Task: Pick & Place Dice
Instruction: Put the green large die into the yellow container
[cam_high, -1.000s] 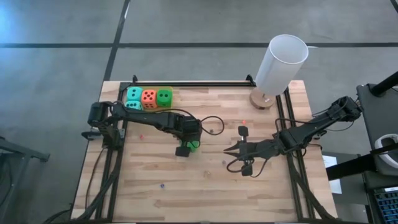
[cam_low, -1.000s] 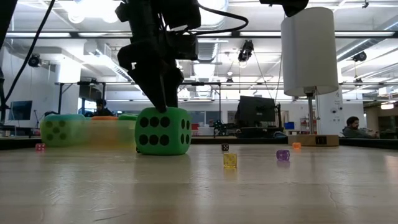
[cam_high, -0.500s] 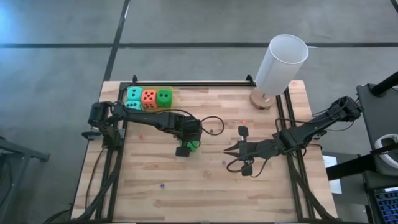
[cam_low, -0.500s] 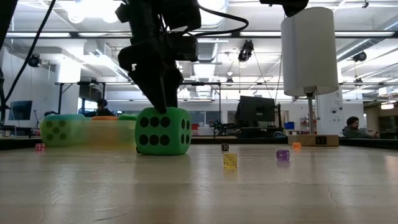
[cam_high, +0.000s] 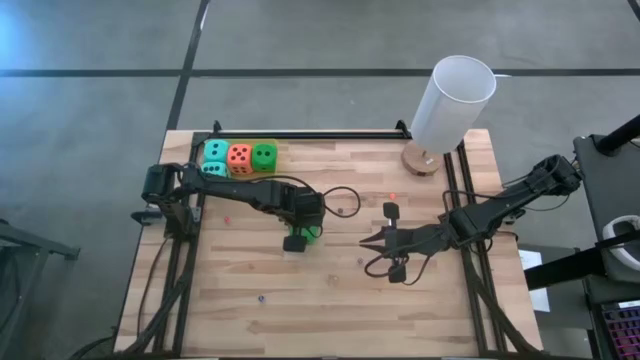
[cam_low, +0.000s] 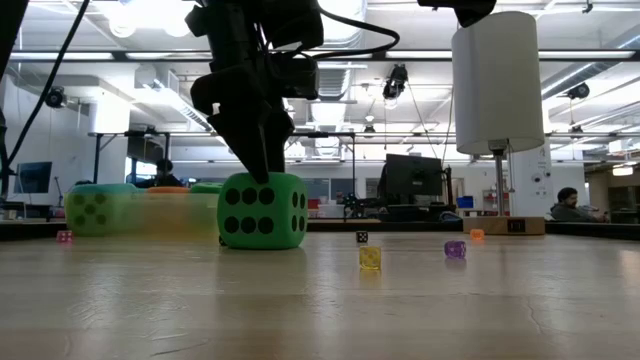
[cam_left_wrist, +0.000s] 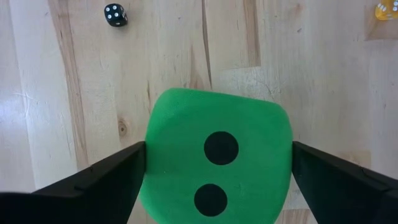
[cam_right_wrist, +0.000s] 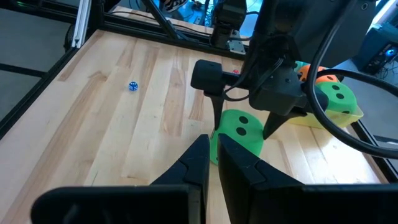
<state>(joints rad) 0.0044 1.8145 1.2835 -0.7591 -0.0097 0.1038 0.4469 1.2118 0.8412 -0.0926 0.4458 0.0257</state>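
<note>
A bright green die (cam_high: 313, 234) (cam_low: 262, 210) (cam_left_wrist: 217, 155) rests with its bottom face on the table's middle. My left gripper (cam_high: 303, 238) (cam_left_wrist: 217, 152) stands over it, one finger on each side. Two teal dice (cam_high: 215, 152), an orange-red die (cam_high: 240, 154) and a second green die (cam_high: 264, 154) sit in the translucent yellow tray (cam_right_wrist: 348, 116) at the far left corner. My right gripper (cam_high: 368, 243) (cam_right_wrist: 213, 163) waits shut to the right of the middle die, pointing at it. My left gripper is starting to close its two fingers on two opposite side faces (cam_left_wrist: 150, 163) of the green die. The fingers (cam_low: 262, 150) come from above, pointing down. The die sits upright with its bottom face on the table.
Several tiny dice are scattered on the wood: black (cam_left_wrist: 115, 14), yellow (cam_low: 370, 258), purple (cam_low: 455, 249), blue (cam_right_wrist: 132, 86). A tall white cylinder on a wooden base (cam_high: 450, 105) stands at the far right corner. Black rails run along the table's left, right and far edges.
</note>
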